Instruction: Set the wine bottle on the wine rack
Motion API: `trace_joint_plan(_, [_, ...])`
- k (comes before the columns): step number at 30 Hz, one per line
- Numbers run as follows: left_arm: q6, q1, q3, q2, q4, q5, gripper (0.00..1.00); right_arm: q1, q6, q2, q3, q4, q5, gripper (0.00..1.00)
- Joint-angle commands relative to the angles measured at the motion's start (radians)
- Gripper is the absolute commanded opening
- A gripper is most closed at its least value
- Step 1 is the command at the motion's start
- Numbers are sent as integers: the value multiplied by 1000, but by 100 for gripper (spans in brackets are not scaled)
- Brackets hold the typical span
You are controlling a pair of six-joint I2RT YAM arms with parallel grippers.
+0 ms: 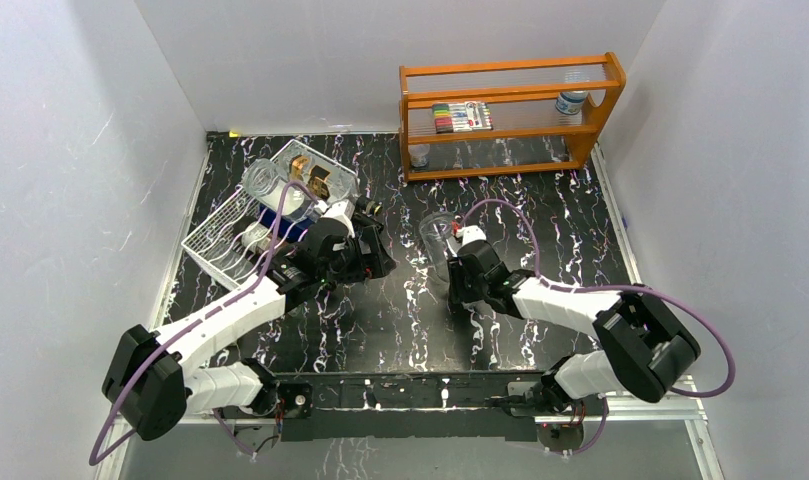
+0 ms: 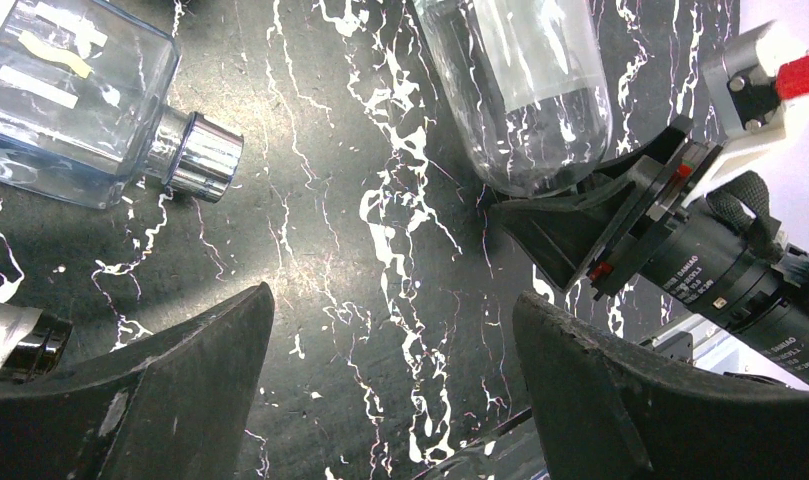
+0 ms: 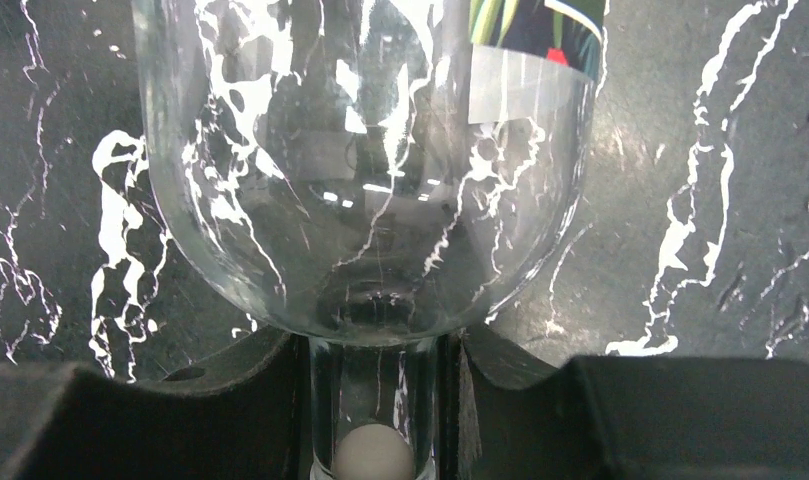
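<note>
1. Right fingers are clamped tight on the neck of the bottle, right under the shoulder. Left fingers are spread wide with nothing between them.
2. Bottle is about mid-table, neck pointing at the right arm and body leaning away toward the back. Can't tell if it's touching the table or just off it.
3. Handling guess: it's clear glass and looks empty, so not too heavy, but stiff, slick and breakable. The neck grip should work for a lift, though the body will want to swing and could twist in the pads. I'd get the left fingers round the fat part for support before carrying it.
4. Rack is over on the left by the left arm and already holds other bottles. A square bottle lies near the left fingers.
5. Surface is glossy black marble-look and hard, so a drop would be bad news. White walls box in the sides and an orange shelf stands at the back. Room is pretty tight.
</note>
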Motion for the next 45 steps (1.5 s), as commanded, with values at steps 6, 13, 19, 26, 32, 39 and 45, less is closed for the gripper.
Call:
trace_joint_plan(6, [21, -2, 48, -75, -35, -46, 88, -3, -43, -215, -72, 100, 31, 0])
trace_joint_plan(13, [47, -2, 78, -111, -77, -90, 88, -3, -73, -435, -193, 250, -6, 0])
trace_joint_plan(19, [83, -1, 101, -176, -125, -161, 90, -4, -83, -529, -197, 238, 1, 0])
trace_joint_plan(26, [238, -1, 204, -346, -235, -284, 93, -2, -105, -548, 32, 135, -159, 0])
trace_joint_plan(32, [459, -1, 362, -557, -237, -367, 98, 98, -94, -400, 268, 190, -280, 0])
trace_joint_plan(39, [480, -2, 405, -644, -254, -410, 98, 231, -127, -214, 433, 235, -267, 0])
trace_joint_plan(45, [482, -1, 409, -699, -263, -403, 98, 293, -79, 15, 662, 243, -336, 0])
